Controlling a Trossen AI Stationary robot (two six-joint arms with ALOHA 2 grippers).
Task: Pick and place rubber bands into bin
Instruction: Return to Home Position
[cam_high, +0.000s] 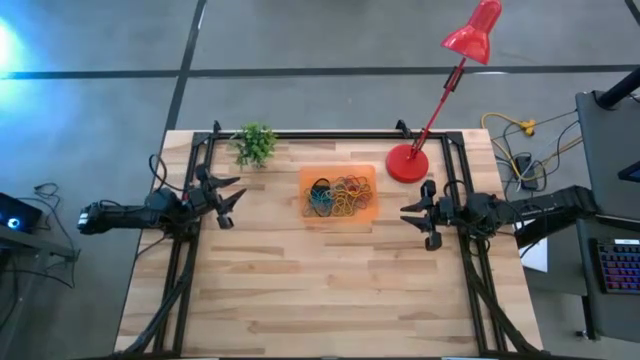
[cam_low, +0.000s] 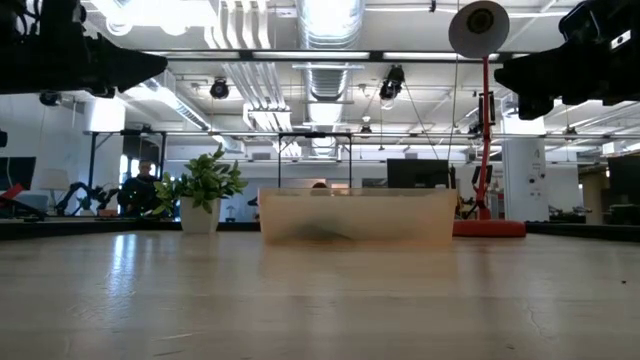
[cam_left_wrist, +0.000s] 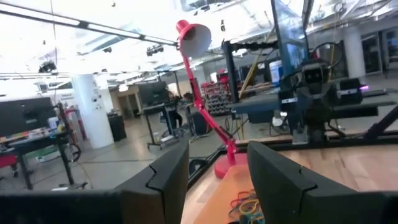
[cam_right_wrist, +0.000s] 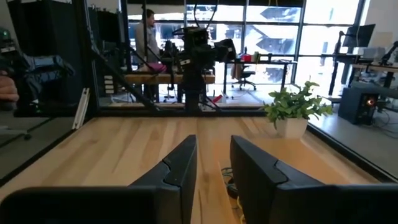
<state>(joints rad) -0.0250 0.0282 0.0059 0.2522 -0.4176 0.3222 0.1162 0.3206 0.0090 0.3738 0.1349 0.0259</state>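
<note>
The bin (cam_high: 338, 194) is a shallow translucent orange tray resting flat on the table's middle; in the low view the bin (cam_low: 355, 216) shows side-on. The rubber bands (cam_high: 336, 196) lie inside it as a heap of coloured loops. My left gripper (cam_high: 234, 203) hovers open to the left of the bin, well above the table, and appears at the top left of the low view (cam_low: 95, 62). My right gripper (cam_high: 410, 214) hovers open to the right of the bin, also raised (cam_low: 560, 70). Past the left gripper's fingers (cam_left_wrist: 217, 180) some rubber bands (cam_left_wrist: 246, 205) show.
A red desk lamp stands with its round base (cam_high: 407, 162) on the table just right of the bin's far corner, its arm leaning out past the far right. A small potted plant (cam_high: 255, 144) stands at the far left. Black frame rails (cam_high: 196, 170) run along the table's sides.
</note>
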